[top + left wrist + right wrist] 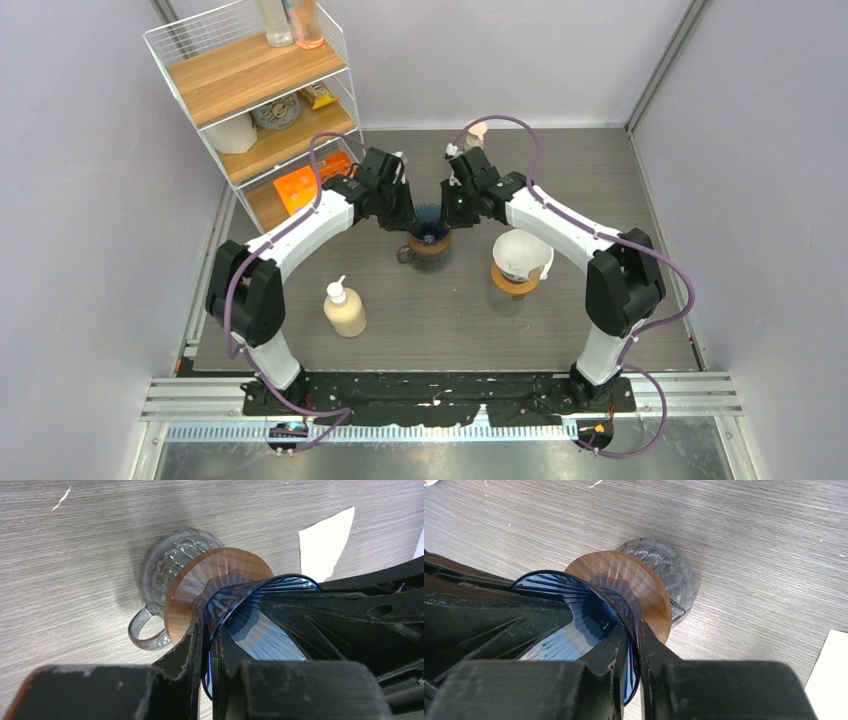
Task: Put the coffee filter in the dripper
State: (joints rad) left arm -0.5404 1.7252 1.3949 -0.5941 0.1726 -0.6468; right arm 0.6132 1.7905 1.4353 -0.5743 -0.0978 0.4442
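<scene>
Right now your left hand (206, 640) and right hand (634, 640) both pinch the blue glass dripper (250, 625) by its rim. The paper filter (327, 542) lies on the table (75, 555), far-right of it. Steady the dripper with the left; free the right for the filter.

L arm (300, 232) & R arm (570, 228): bases side by side at near edge of table (440, 330). Upper links lean out twd the L and R edges, elbows bent, forearms angle inward twd table centre, roughly mirrored. Wrists nearly head-on, close but apart, both pitched down.

L gripper (202, 627): jaws almost together, pinching the thin rim of blue dripper (260, 630), one finger inside the cone, one outside.

R gripper (637, 627): same grip on opp. side of rim, narrow gap, one finger in, one out.

Each wrist cam shows the other gripper's black body just across the cone.
</scene>
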